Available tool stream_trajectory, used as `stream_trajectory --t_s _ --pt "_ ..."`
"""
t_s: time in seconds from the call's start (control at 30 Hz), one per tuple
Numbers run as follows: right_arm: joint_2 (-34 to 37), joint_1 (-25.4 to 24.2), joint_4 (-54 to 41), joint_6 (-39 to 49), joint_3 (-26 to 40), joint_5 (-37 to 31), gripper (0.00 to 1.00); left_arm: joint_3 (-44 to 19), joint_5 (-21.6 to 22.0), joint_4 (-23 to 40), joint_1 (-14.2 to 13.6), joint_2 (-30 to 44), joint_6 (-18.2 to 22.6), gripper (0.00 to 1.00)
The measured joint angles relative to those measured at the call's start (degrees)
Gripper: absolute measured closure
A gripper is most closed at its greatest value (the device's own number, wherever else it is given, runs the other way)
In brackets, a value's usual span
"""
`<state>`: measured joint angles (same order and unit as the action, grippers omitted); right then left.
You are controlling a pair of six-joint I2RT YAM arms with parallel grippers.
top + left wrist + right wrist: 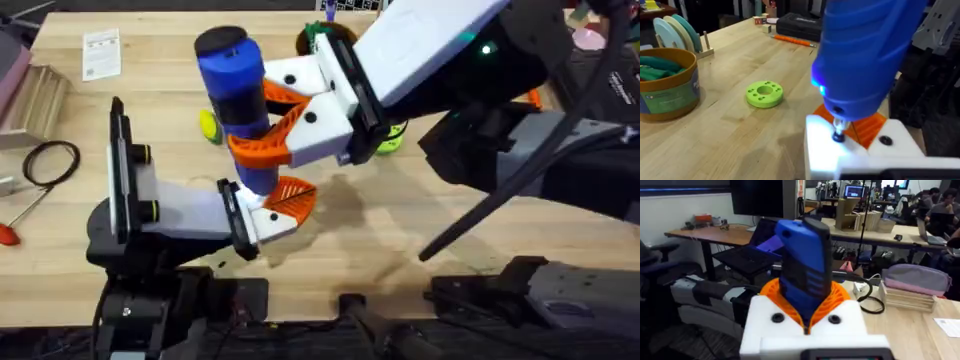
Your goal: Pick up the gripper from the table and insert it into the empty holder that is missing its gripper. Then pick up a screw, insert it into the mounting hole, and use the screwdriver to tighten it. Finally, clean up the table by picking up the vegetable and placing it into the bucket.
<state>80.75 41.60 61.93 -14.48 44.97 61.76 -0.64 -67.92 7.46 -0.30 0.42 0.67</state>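
The screwdriver (238,100), rigid, smooth and top-heavy, is pinched mid-body by the right end effector (275,125), upright over the left end effector (283,205), whose spread cannot be told.

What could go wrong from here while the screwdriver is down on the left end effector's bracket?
The right end effector clamps the screwdriver near its middle, so the tool might tilt under load. In the left wrist view the bit sits on the white holder; it may slip off the screw and gouge the orange gripper. The vegetable lies just behind the tool, where a swing might knock it.
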Motion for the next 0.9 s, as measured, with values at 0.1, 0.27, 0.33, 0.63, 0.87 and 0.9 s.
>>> stream_trajectory --t_s 0.1,0.27,0.33,0.63,0.87,0.9 --pt "0.0 0.01 -0.79 0.42 0.01 -0.02 0.978 0.0 0.0 0.02 0.0 -0.01 0.0 0.996" --pt "0.0 0.02 -1.28 1.07 0.2 -0.01 0.978 0.0 0.02 0.02 0.0 -0.01 0.0 0.996" --pt "0.0 0.02 -1.28 1.11 0.2 0.0 0.978 0.0 0.0 0.02 0.0 -0.01 0.0 0.996" --pt "0.0 0.02 -1.86 1.06 1.4 0.14 0.978 0.0 0.0 0.02 0.0 0.0 0.0 0.996" --pt "0.0 -0.08 -4.91 0.77 9.72 2.87 0.978 0.0 0.0 0.0 0.0 -0.01 0.0 0.996" --pt "0.0 -0.16 -6.43 0.8 11.17 3.31 0.978 0.0 0.0 0.0 0.0 0.0 0.0 0.996"
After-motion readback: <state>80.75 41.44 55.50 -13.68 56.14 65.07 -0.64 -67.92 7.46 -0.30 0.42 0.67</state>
